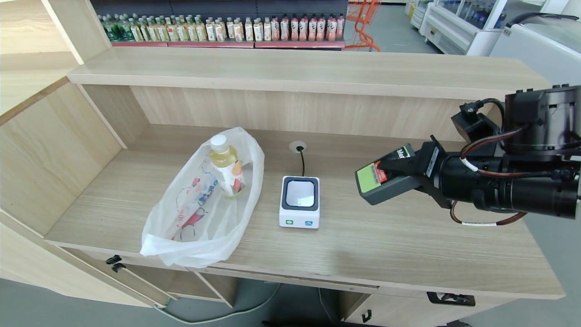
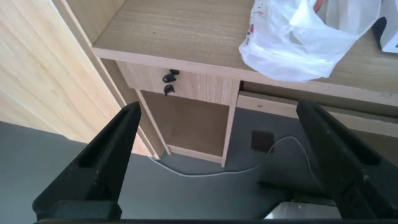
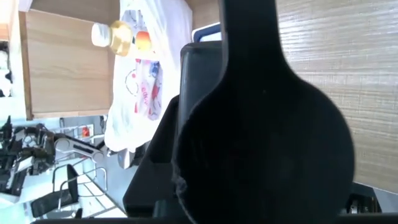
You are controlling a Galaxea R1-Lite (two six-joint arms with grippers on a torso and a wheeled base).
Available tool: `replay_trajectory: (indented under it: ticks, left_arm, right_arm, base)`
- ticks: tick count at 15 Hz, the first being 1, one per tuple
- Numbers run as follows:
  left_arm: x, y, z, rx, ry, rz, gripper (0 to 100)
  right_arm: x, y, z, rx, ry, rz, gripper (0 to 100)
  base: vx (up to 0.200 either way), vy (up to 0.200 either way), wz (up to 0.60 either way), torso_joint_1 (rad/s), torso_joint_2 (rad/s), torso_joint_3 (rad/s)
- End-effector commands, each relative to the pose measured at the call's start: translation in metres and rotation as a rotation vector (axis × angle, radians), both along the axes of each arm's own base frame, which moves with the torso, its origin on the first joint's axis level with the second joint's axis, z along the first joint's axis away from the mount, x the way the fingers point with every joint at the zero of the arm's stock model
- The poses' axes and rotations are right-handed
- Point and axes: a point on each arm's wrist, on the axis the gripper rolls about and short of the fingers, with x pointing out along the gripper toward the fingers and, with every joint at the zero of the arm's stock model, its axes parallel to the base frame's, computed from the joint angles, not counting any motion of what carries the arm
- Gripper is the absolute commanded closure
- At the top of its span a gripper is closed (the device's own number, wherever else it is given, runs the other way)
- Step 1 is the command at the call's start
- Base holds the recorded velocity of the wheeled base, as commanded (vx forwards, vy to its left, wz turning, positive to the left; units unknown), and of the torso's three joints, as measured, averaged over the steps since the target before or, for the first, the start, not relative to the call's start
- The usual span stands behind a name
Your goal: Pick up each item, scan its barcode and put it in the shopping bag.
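Your right gripper [image 1: 394, 171] was clamped on a dark grey box [image 1: 373, 184] with a green label. The box projected beyond the jaws, clear above the counter [image 1: 386, 245], at 3 o'clock from the barcode scanner [image 1: 299, 200]. The shopping bag [image 1: 181, 227] lay at the scanner's 9 o'clock with a drink bottle [image 1: 225, 168] inside. Your left gripper [image 2: 217, 112] hung below the counter's front edge, jaws apart and holding nothing.

- Head camera looked down over the whole counter [image 1: 386, 245]
- Left wrist camera faced its front edge from outside
- Right wrist camera looked across it, low and close
- All shared the shopping bag [image 1: 199, 218]
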Motion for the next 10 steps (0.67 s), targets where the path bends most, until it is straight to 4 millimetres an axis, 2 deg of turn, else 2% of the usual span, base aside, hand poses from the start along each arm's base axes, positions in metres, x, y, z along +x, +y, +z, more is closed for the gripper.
replay_trajectory:
  ticks: [1, 5, 9, 10]
  left_arm:
    - [0.000, 0.000, 0.000, 0.001, 0.000, 0.000, 0]
    - [0.000, 0.000, 0.000, 0.003, 0.000, 0.000, 0]
    - [0.000, 0.000, 0.000, 0.006, 0.000, -0.001, 0]
    - [0.000, 0.000, 0.000, 0.004, 0.000, -0.001, 0]
  right_arm:
    - [0.003, 0.002, -0.003, -0.006, 0.011, 0.000, 100]
    - [0.011, 0.005, -0.016, -0.044, 0.036, -0.001, 100]
    - [0.014, 0.005, -0.028, -0.140, 0.007, 0.033, 100]
    - [0.019, 0.006, -0.031, -0.145, 0.008, 0.031, 100]
  base:
    - [0.000, 0.200, 0.00, 0.002, 0.00, 0.002]
    - [0.000, 0.200, 0.00, 0.002, 0.00, 0.005]
    - [0.200, 0.200, 0.00, -0.001, 0.00, 0.004]
    - [0.000, 0.000, 0.00, 0.000, 0.00, 0.000]
